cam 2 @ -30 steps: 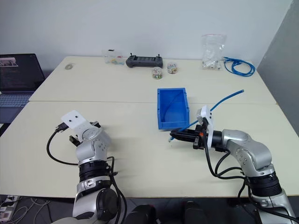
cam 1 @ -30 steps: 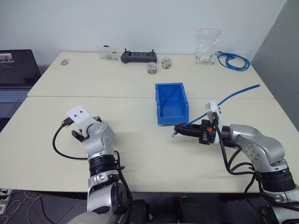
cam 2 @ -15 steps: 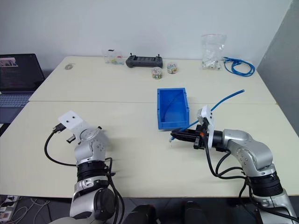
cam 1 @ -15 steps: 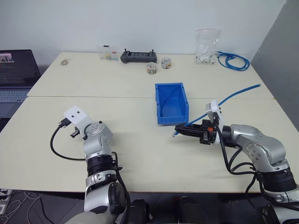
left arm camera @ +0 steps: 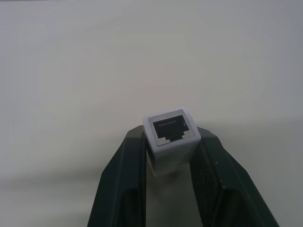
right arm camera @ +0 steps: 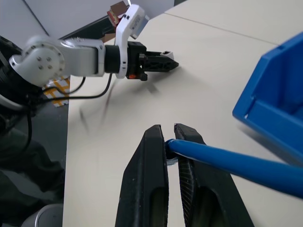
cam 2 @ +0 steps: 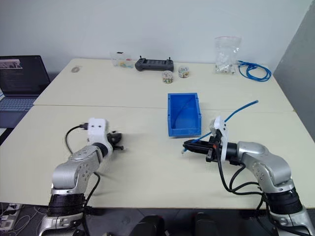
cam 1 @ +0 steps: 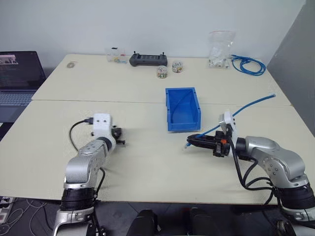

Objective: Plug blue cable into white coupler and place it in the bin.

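Cable looks light and springy: a thin blue strand that holds its own arc, so it should be taken close behind the plug, where it flexes least and the tip can be aimed. That is where the right gripper has it, fingers closed on the strand just behind the clear plug, which pokes out leftward near the bin's near right corner while the rest arcs up and away to the far right. Coupler is a tiny, hard, smooth white block, likely slippery, best pinched by its flat sides with the socket left free. The left gripper holds it so, pads closed on both sides, dark socket facing outward. Plug and coupler are well apart, left and right over the table. The bin stands on the plug's side, a little farther back.
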